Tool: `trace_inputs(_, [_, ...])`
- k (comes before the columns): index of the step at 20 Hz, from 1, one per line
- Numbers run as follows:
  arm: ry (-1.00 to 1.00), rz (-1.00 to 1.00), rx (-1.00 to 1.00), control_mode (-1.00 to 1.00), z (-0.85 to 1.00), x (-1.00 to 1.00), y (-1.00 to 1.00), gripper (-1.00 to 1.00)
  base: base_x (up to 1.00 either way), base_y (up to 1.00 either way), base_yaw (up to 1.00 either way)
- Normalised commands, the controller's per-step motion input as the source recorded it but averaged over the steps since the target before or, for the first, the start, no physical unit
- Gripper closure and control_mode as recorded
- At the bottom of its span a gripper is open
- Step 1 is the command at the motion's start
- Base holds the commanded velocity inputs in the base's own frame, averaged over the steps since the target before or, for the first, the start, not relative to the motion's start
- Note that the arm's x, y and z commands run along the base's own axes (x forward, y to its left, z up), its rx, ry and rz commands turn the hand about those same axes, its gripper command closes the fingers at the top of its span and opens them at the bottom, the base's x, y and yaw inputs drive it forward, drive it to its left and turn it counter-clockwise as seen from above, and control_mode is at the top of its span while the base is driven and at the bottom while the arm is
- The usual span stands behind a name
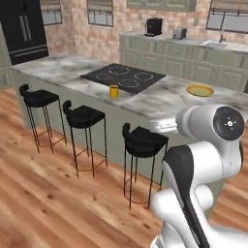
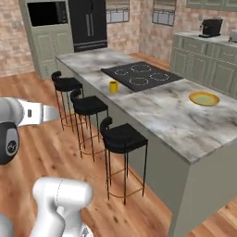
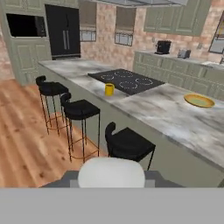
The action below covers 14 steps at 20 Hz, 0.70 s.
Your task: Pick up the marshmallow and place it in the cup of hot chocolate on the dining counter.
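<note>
1. Plainly well apart from the dining tabletop [image 1: 160, 99]: white arm [image 1: 208, 145] low at the right of the left base view, with wooden floor [image 1: 48, 193] and stools between.
2. Gripper [image 3: 111, 183] barely seen at the bottom of the hand view, jaws drawn narrow and closed; nothing visibly held between them.
3. Cup of hot chocolate [image 1: 114, 91]: small yellow mug, upright on the tabletop, just beside the near edge of the black cooktop [image 1: 123, 77], toward the stool side.
4. Marshmallow: too small to make out from this far; cannot tell where it lies.
5. Round plate [image 1: 200, 90] with a yellow rim and a greenish centre, flat on the tabletop, well apart from the cup, on the other side of the cooktop toward the counter's right end.
6. Three black stools along the near side of the counter, in a row: left stool [image 1: 38, 98], middle stool [image 1: 83, 115], right stool [image 1: 144, 140], seats tucked below the tabletop's edge.
7. Sage-green cabinet front below the marbled top.
8. Beyond, against the brick wall: black fridge [image 1: 24, 29] at the far left, back counter with a black coffee machine [image 1: 153, 26] and a silver toaster [image 1: 179, 33] side by side.
9. Built-in microwave [image 2: 46, 13] in a green cabinet left of the fridge, seen from the right base view.
</note>
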Motion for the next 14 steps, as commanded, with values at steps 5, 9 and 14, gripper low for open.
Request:
trace_inputs(5, [0.00, 0.00, 0.00, 1.00, 0.00, 0.00, 0.00, 1.00, 0.89, 1.00, -0.49])
trace_inputs(9, [0.00, 0.00, 0.00, 1.00, 0.00, 0.00, 0.00, 1.00, 0.52, 1.00, -0.45])
trace_inputs(14, [0.00, 0.00, 0.00, 1.00, 0.00, 0.00, 0.00, 1.00, 0.47, 1.00, -0.44])
